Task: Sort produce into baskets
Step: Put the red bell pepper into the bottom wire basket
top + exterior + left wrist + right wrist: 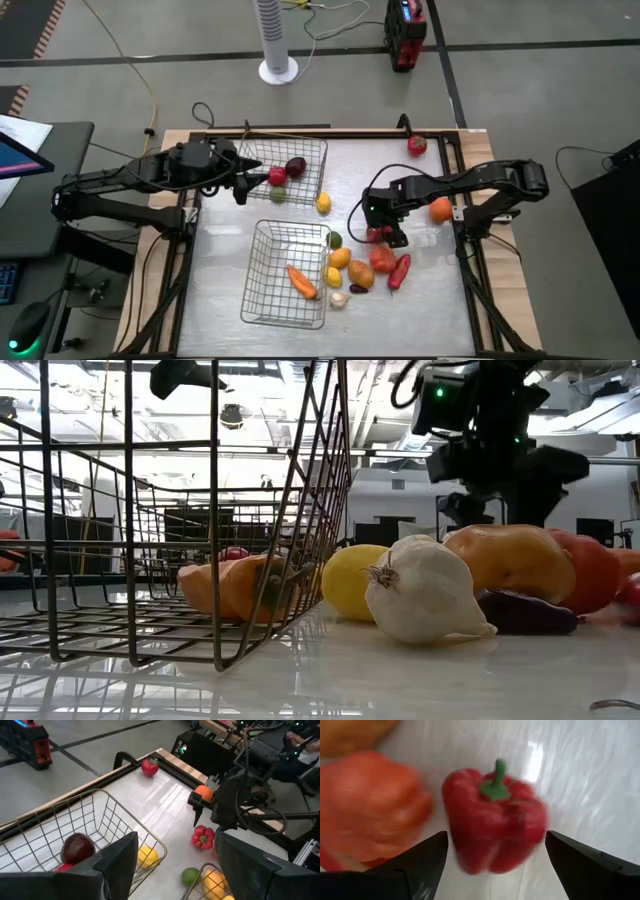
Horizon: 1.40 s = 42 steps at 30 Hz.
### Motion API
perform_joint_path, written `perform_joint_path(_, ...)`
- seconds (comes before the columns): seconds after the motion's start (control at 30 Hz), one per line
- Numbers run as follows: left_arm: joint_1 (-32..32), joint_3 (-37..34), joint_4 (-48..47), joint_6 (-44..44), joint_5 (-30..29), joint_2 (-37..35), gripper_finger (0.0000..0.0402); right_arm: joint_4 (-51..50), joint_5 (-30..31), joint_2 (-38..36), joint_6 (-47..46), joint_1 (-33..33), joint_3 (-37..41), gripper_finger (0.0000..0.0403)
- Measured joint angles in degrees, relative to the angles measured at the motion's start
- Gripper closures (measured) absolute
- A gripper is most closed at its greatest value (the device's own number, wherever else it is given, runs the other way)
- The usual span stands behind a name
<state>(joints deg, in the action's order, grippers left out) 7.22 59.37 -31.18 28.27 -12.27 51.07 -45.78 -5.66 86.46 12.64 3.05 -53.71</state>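
Right gripper [383,228]: dark two-finger tool, positioned over the right half of the table, directly above the small glossy red bell pepper with a green stem [492,827]. Fingers are spread wide, one on either side of the pepper, with clear gaps to both flanks; nothing is gripped.

Red bell pepper: found on the white table top [430,300], at the far edge of the produce heap, just beside a lumpy orange-red vegetable piece [367,802].

Step in hand, as judged: pick-up of the pepper.
- Descent is best kept straight, so that the stem remains centred between the fingers.
- Closure should be made across the widest part of the body, not at the stem.
- The orange-red neighbour lies close to one finger; that finger is to be slid into the gap without the neighbour being nudged or trapped.
- A smooth, rounded skin is likely to slip; a low, firm hold is advised.

Left gripper [240,180]: dark two-finger tool, fingers apart and empty, held at the left rim of the far rectangular silver wire-mesh basket [315,150], which contains a dark plum-coloured round fruit [295,167].

Near rectangular silver wire-mesh basket [262,300]: holds a tapered orange pepper [301,281]; white garlic bulb [425,593] lies outside, just right of it.
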Motion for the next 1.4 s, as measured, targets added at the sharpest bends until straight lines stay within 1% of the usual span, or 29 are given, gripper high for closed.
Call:
perform_joint_path(0.17, 0.0, 0.0, -1.1, -1.0, -0.5, -0.6, 0.0152, 2.8, 2.8, 0.3, -0.1, 0.0, 2.0, 0.0065)
perform_joint_path(0.4, 0.0, 0.0, -1.5, -2.2, -1.0, -0.8, 0.0152, 7.0, 2.8, 0.2, -0.2, 1.3, 2.4, 0.0121)
perform_joint_path(0.53, 0.0, 0.0, -1.5, -2.1, -0.9, -1.0, 0.0152, 8.2, 2.8, 0.1, -0.8, 2.1, 2.3, 0.0132)
perform_joint_path(0.6, 0.0, 0.0, -1.5, -1.5, 0.1, -1.3, 0.0152, 6.7, 2.7, -0.2, -0.9, 2.7, 1.6, 0.0133)
perform_joint_path(0.7, 0.0, 0.0, -1.7, 1.1, 1.0, -2.0, 0.0152, 4.4, 2.7, -1.5, -0.8, 4.4, -1.7, 0.0135)
perform_joint_path(0.83, 0.4, 0.0, -2.4, 6.9, 0.8, -2.0, 0.0152, 5.1, 2.8, -2.3, -2.1, 7.1, -8.6, 0.0135)
perform_joint_path(0.93, 2.2, 0.0, -2.5, 11.6, 0.6, -1.5, 0.0152, 10.3, 2.7, -2.2, -4.2, 9.2, -13.7, 0.0129)
perform_joint_path(1.03, 3.7, 0.0, -2.6, 12.5, 3.9, -1.2, 0.0152, 14.8, 2.4, -1.8, -5.1, 10.7, -18.0, 0.0124)
perform_joint_path(1.17, 4.0, 0.0, -2.4, 13.0, 7.9, -1.7, 0.0152, 20.1, -2.2, -1.8, -5.0, 11.0, -22.2, 0.0122)
perform_joint_path(1.27, 4.0, 0.0, -2.4, 12.7, 8.4, -2.0, 0.0152, 23.7, -4.7, -1.8, -6.5, 10.4, -24.3, 0.0121)
perform_joint_path(1.4, 4.0, 0.0, -2.3, 12.8, 8.5, -2.0, 0.0152, 31.0, -8.9, -1.8, -10.7, 9.0, -24.6, 0.0121)
